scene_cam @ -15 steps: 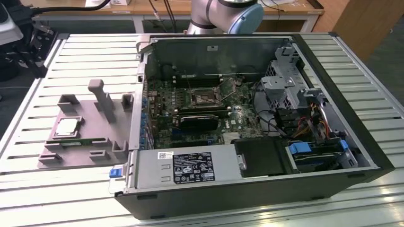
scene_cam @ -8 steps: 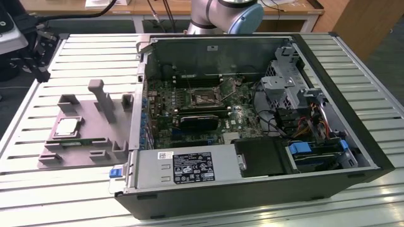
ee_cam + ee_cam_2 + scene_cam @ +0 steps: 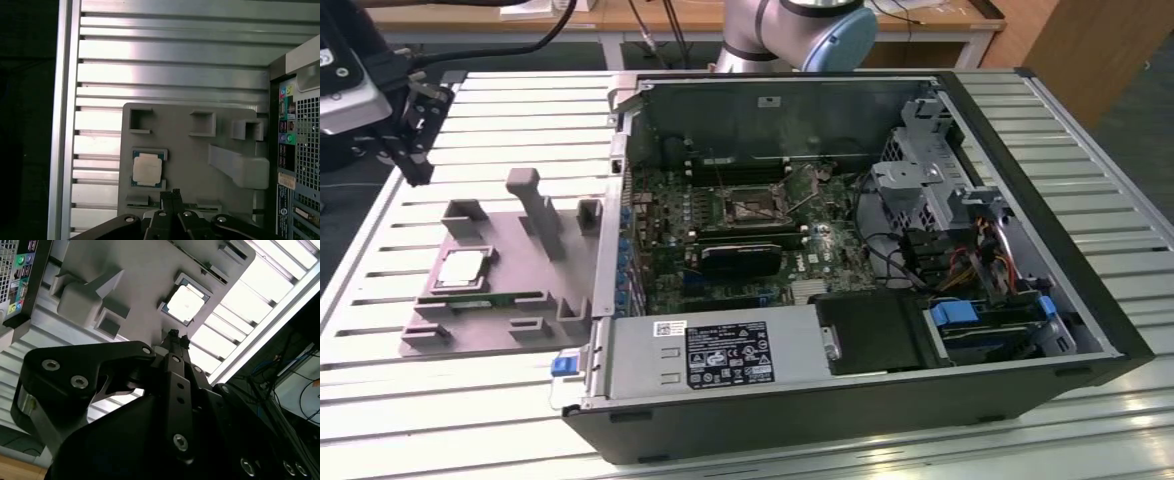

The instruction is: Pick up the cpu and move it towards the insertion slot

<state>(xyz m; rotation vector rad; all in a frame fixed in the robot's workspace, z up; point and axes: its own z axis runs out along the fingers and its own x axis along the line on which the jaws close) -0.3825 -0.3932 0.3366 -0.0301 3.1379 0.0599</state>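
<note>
Silver-topped cpu (image 3: 147,168) sits flat in its pocket on the grey fixture (image 3: 190,160) near the desk (image 3: 175,75) edge at the exterior view's left, just ahead of my claw (image 3: 175,192), which hangs clear of it, pinched together and empty.

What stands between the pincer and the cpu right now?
Nothing visible does. In both wrist views the pincer hangs apart from the cpu, which lies uncovered in its recess on the gray fixture plate, with open space between them. The plate's tall post stands off to the side, toward the computer case.
</note>
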